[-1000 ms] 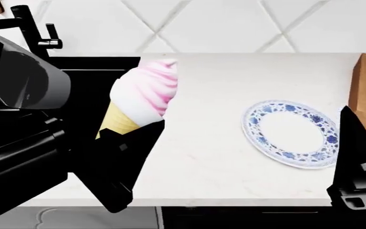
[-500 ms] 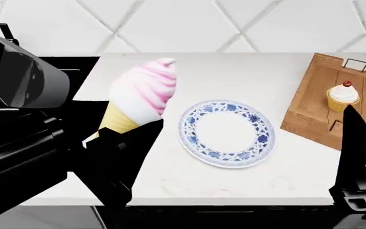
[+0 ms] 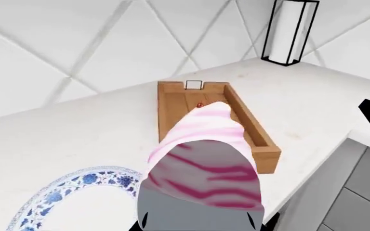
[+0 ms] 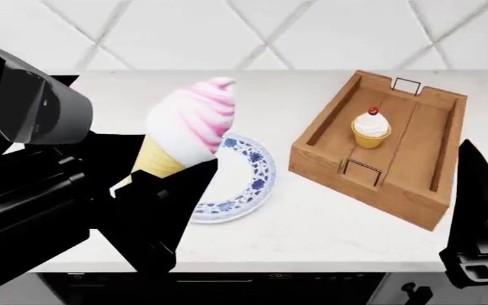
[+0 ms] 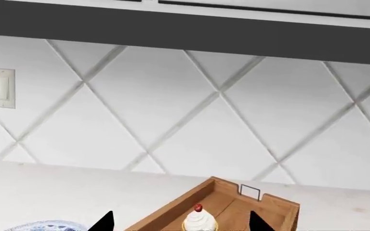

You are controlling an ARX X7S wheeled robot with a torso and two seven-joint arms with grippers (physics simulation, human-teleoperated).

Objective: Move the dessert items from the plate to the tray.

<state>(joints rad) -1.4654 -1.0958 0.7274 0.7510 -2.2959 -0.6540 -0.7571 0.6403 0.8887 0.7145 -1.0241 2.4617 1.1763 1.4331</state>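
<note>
The left gripper (image 4: 163,190) is clamped on the cone of the ice cream (image 4: 189,124), carrying it upright and raised clear above the plate (image 4: 257,175), beside the tray (image 4: 380,146), presumably so the swirl clears the tray's raised wall. The cupcake (image 4: 370,129) already stands inside the tray, near its middle. The right gripper (image 5: 178,224) holds nothing, jaws apart, facing the tray.
</note>
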